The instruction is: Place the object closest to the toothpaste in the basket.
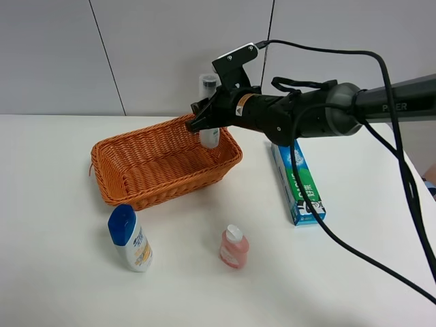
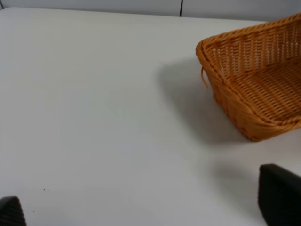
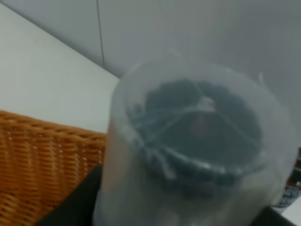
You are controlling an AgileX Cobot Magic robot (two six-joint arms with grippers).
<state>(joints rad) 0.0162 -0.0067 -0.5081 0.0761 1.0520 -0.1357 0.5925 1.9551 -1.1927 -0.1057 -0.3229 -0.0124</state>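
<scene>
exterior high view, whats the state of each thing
basket: upright, empty
clear bottle: upright, gripped by right hand over basket's far corner
toothpaste box: lying flat on table
blue-cap bottle: standing, capped
pink bottle: standing, capped

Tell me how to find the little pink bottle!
Find the orange basket on the white table. Two things stand in front of it. The pink bottle is the smaller, on the right, with a pale cap; its neighbour is white with a blue cap.
</scene>
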